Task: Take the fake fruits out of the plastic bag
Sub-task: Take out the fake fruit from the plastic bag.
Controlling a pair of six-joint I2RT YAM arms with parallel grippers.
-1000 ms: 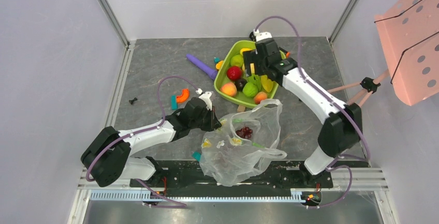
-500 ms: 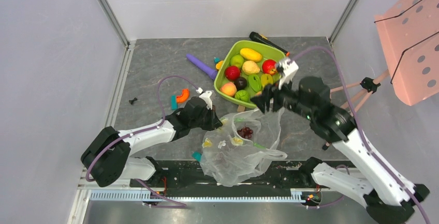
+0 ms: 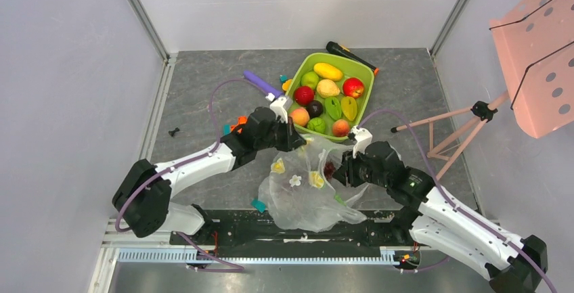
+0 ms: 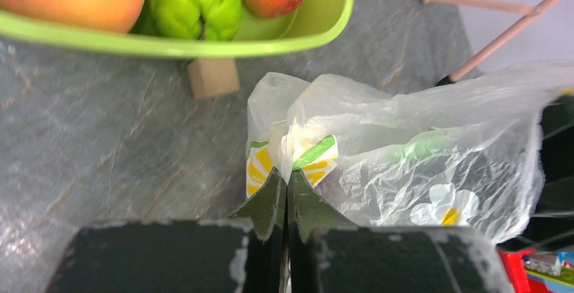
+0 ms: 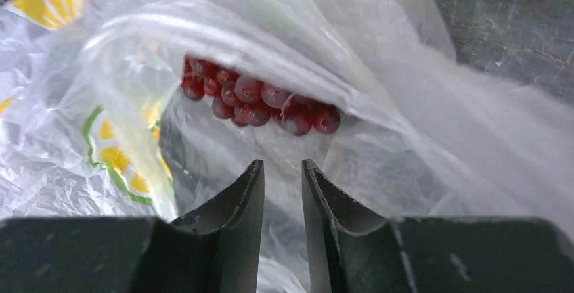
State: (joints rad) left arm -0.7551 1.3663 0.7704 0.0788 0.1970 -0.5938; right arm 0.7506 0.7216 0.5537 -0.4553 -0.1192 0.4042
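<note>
- Fruits in the green tray come to eleven, as far as they can be counted: three green, two red, two peach, one yellow, one yellow-green, one tan and one dark purple.
- One grape bunch, dark red, sits inside the plastic bag. It is in the part of the bag nearest the tray's near corner.
- One bag only: clear, crumpled film with yellow and green prints. It lies just on the near side of the tray, and its upper edge is close to the tray's near wall.
- Left gripper: its jaws are pressed together on a printed fold of the bag's edge, just short of the tray's near wall.
- Right gripper: its fingers stand a narrow gap apart with nothing between them. They point at the grapes from just short of them, on the bag's right side and nearer than the tray.
- In the way: crinkled layers of film lie across the bunch in the right wrist view. Whether the fingers are inside the bag's mouth cannot be told.
- One wooden block sits at the tray's near rim.
- One purple stick lies just left of the tray.
- One black tool lies along the tray's far edge.
- One pink stand is well to the right of the tray.
- One teal block lies at the bag's near-left side, away from the tray.
</note>
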